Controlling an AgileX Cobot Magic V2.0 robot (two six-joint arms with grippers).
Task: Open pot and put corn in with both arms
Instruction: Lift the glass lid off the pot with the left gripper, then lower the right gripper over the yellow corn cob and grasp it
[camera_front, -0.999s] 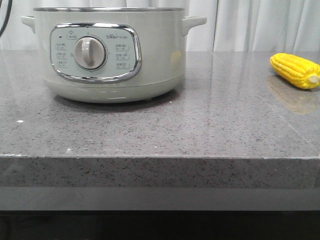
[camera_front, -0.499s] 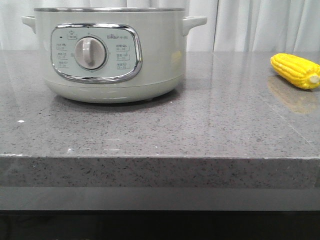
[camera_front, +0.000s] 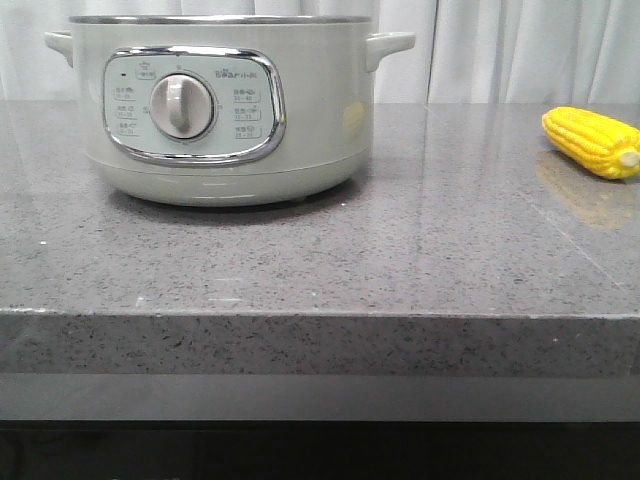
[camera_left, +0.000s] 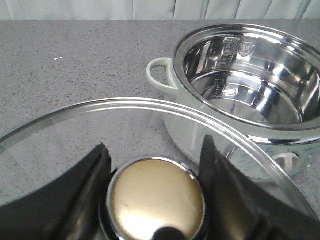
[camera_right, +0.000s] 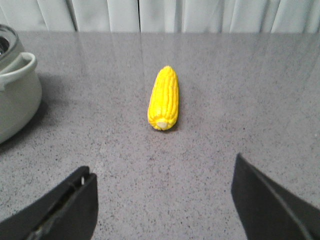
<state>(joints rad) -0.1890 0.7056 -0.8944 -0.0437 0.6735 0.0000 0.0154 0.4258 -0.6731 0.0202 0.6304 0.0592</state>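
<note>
The pale grey-green pot (camera_front: 220, 110) stands at the back left of the counter, its dial facing me. In the left wrist view the pot (camera_left: 240, 80) is open and its shiny metal bowl is empty. My left gripper (camera_left: 155, 160) is shut on the gold knob (camera_left: 156, 197) of the glass lid (camera_left: 125, 107), holding the lid beside the pot. The yellow corn (camera_front: 592, 141) lies at the far right of the counter. In the right wrist view the corn (camera_right: 164, 98) lies ahead of my right gripper (camera_right: 162, 185), which is open, empty and well short of it. Neither gripper shows in the front view.
The grey speckled counter (camera_front: 400, 260) has its front edge near me. White curtains (camera_front: 520, 50) hang behind. The pot's side handle (camera_right: 17, 67) shows in the right wrist view.
The front view has drifted very slightly, so the pot and the corn sit a touch further right. Nothing else has visibly changed.
</note>
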